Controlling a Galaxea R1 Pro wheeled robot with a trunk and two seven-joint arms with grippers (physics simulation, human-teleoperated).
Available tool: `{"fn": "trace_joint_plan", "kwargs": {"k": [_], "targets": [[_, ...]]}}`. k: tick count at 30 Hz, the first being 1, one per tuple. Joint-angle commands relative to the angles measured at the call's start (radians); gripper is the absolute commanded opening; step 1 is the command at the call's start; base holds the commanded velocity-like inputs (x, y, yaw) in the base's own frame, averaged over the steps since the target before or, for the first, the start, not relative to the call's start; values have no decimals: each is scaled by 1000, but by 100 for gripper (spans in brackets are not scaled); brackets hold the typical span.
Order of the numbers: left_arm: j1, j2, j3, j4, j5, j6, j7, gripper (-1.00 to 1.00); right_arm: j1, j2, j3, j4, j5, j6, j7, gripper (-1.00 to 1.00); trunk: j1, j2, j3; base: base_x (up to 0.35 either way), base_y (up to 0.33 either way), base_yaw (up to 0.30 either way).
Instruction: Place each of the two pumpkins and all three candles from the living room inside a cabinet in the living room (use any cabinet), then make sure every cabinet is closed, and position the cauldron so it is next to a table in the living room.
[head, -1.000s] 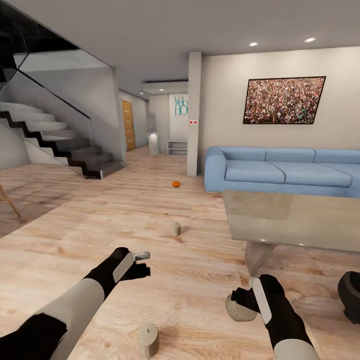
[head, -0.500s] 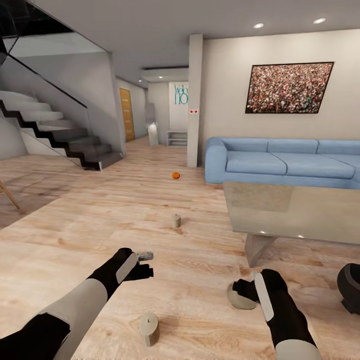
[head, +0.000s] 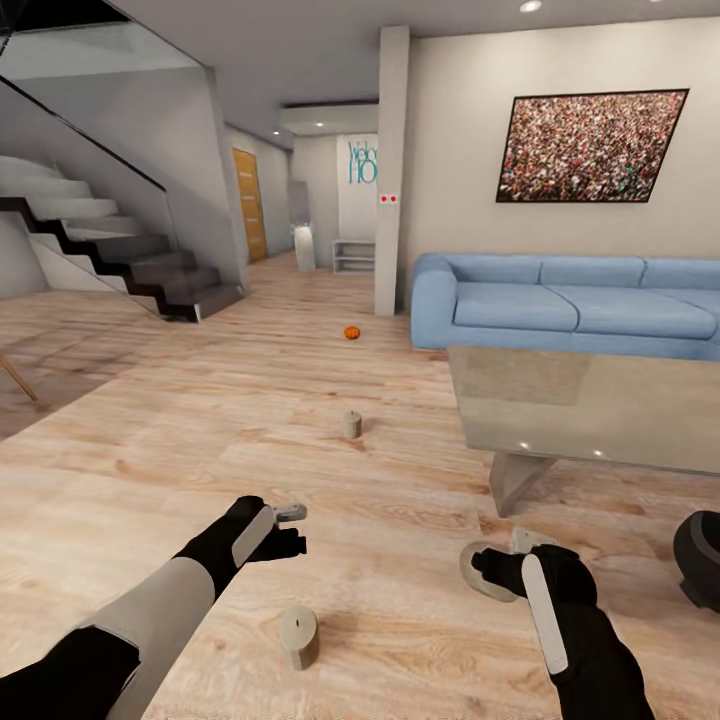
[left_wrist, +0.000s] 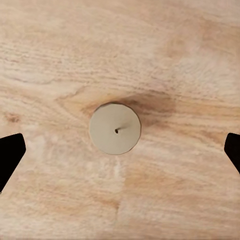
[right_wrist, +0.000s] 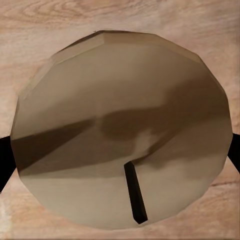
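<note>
Right gripper, lower right of head view, is clamped on a candle; in the right wrist view that candle's top spans between the fingertips. Left gripper, lower left-centre, is spread wide, empty, above a candle. Second candle stands bottom-centre, third candle mid-frame. One pumpkin lies on the floor at centre. Table at right; cauldron at the right edge.
</note>
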Motion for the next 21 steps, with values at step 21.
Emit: {"fn": "trace_joint_plan", "kwargs": {"k": [21], "targets": [[-1,1,-8,-3,12,-27,9,100,5,2,5,-6,-15,3,-8,-100,9,-5,-82,0,0,0]]}}
